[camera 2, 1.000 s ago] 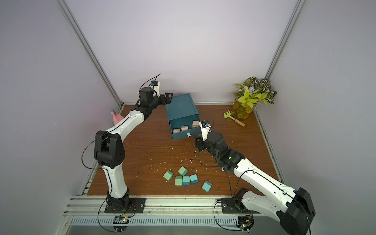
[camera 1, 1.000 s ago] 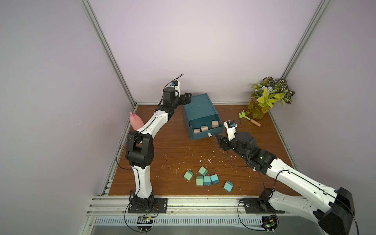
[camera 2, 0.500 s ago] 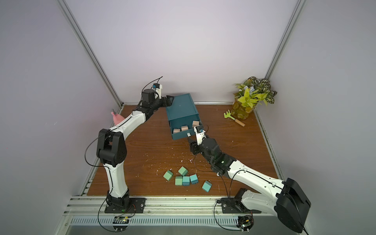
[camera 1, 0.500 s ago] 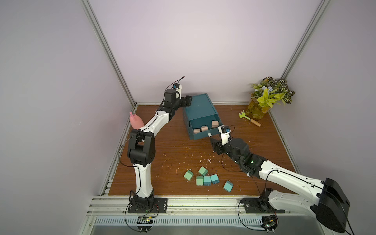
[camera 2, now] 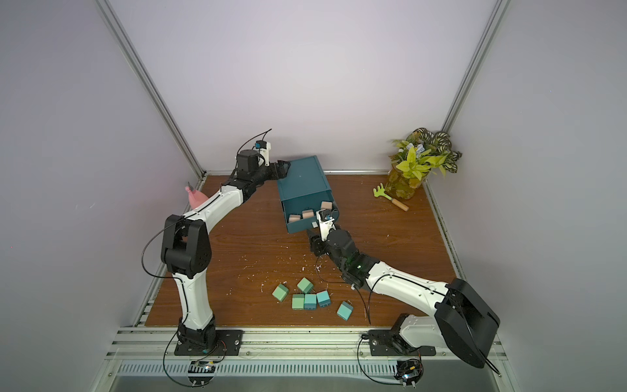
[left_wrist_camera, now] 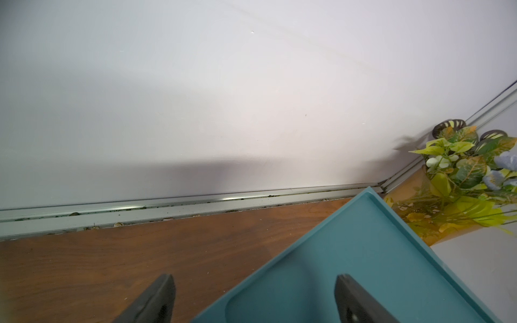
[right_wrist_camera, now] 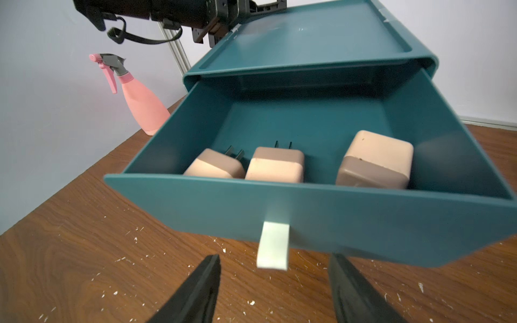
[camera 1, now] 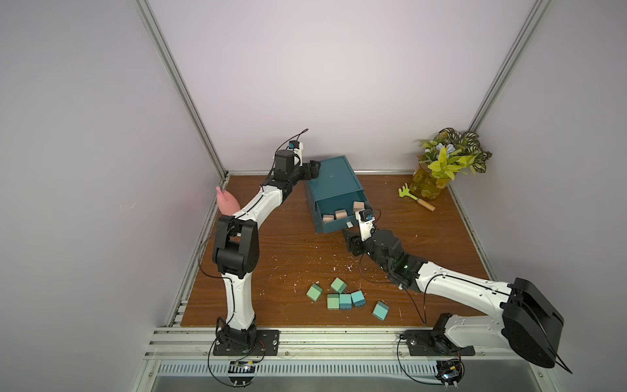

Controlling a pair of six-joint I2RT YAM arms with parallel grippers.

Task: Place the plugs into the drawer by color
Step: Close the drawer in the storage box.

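While six plugs lie loose at the near edge of the surface (camera 1: 271, 244), three mint green plugs (camera 1: 333, 301) and three blue-teal plugs (camera 1: 358, 298) bunched close together, the work sits further in. Beyond them the right claw (right_wrist_camera: 274, 261) hovers low, its jaws wide and empty, with the white tab (right_wrist_camera: 272, 246) of the top drawer (right_wrist_camera: 349, 218) just ahead of the gap. That drawer is pulled out and holds all three pinkish-beige plugs (right_wrist_camera: 275, 167) near its front wall. The step now, I judge, is to shut it. It is best to push squarely on the front panel along the slide direction, slowly, since an off-centre shove would likely twist the light drawer cabinet (camera 1: 334, 180) on the wood. Farther back the left claw (left_wrist_camera: 255, 278) has its jaws apart with the cabinet's rear corner between them. Whether they press on it I cannot tell, but bracing there should stop the cabinet sliding. A potted plant (camera 1: 444, 163) stands in the far corner, well clear.
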